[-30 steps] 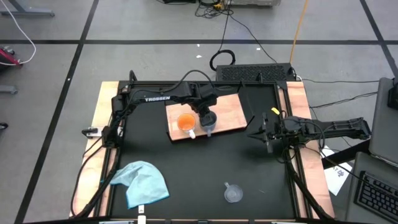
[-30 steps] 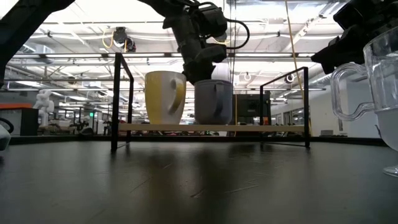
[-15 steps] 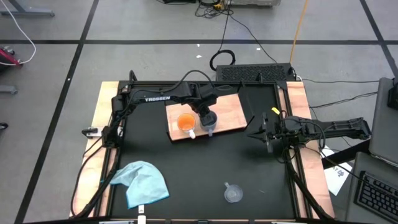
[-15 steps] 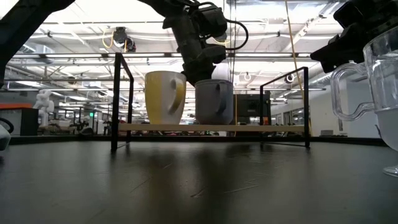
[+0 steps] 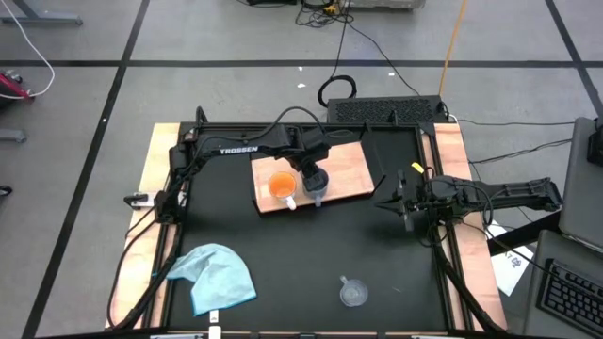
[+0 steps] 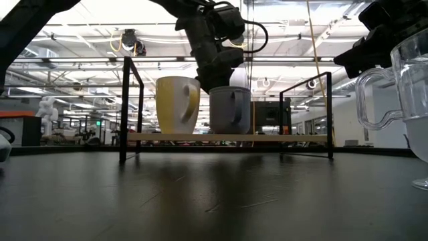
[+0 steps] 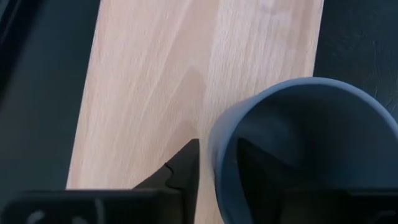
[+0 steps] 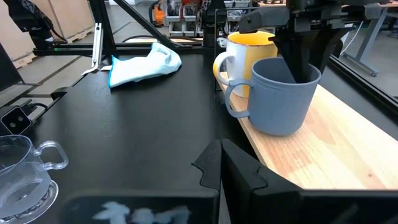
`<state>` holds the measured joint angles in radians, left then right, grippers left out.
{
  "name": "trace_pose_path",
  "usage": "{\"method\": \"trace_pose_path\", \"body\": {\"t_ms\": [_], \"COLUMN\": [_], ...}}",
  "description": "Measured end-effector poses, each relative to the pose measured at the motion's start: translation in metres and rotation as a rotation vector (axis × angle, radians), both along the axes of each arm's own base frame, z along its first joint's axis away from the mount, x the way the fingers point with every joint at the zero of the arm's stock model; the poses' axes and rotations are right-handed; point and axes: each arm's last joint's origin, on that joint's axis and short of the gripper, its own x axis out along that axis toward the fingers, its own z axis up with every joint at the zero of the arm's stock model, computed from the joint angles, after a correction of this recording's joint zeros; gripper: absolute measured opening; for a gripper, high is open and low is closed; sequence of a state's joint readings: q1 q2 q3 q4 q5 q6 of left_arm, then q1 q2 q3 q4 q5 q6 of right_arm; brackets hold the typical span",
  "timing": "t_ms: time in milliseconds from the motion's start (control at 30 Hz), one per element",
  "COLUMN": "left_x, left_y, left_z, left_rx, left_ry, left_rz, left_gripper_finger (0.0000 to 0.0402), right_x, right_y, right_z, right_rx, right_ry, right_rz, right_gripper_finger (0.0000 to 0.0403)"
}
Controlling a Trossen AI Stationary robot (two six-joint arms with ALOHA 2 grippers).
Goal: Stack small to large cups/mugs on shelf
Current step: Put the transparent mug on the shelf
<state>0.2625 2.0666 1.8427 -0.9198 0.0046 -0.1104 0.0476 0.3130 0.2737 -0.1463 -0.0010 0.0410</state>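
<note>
On the black table [image 5: 311,254], the left end effector [image 5: 314,179] grips the grey-blue cup's [image 5: 317,185] rim on the shelf [image 5: 349,169], beside the yellow cup [image 5: 282,185]; the right end effector's [image 5: 388,202] spread is unclear.

The clear cup [image 6: 401,100] is cut off by the frame edge.

Since a second ago, the left pincer [image 5: 314,175] has barely shifted at the grey-blue cup [image 5: 317,185].

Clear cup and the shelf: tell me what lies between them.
Nothing. In the high view only bare black tabletop separates the clear cup from the shelf; the light blue cloth lies off to one side.
</note>
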Motion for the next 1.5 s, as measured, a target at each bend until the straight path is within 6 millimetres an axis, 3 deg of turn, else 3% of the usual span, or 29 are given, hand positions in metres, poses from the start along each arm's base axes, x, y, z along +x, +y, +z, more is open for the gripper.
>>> {"method": "trace_pose_path", "body": {"t_ms": [367,700,833,1033,1100,1267,1500], "left_x": [-0.003,-0.033,-0.05,-0.07,-0.074,-0.078,-0.083], "left_y": [-0.001,-0.01,-0.026,-0.048,-0.054,-0.07,-0.076], "left_z": [0.007,0.07,0.093,0.117,0.123,0.127,0.131], "left_rx": [0.021,0.056,0.056,0.07,0.081,0.143,0.199], "left_ry": [-0.01,-0.146,-0.163,-0.179,-0.196,-0.168,-0.155], "left_rz": [-0.022,-0.061,-0.142,-0.215,-0.24,-0.296,-0.292], "left_gripper_finger": [0.0211,0.026,0.022,0.005,0.0014,0.0004,0.0002], "right_x": [0.0,0.0,0.0,0.0,0.0,0.0,0.0], "right_y": [0.0,0.0,0.0,0.0,0.0,0.0,0.0], "right_z": [0.0,0.0,0.0,0.0,0.0,0.0,0.0], "right_rx": [0.0,0.0,0.0,0.0,0.0,-0.001,-0.002], "right_ry": [0.0,0.001,0.001,-0.001,0.0,-0.003,-0.004], "right_rz": [0.0,0.0,0.0,0.0,0.0,0.0,0.0], "right_gripper_finger": [0.0,0.0,0.0,0.0,0.0,0.0,0.0]}}
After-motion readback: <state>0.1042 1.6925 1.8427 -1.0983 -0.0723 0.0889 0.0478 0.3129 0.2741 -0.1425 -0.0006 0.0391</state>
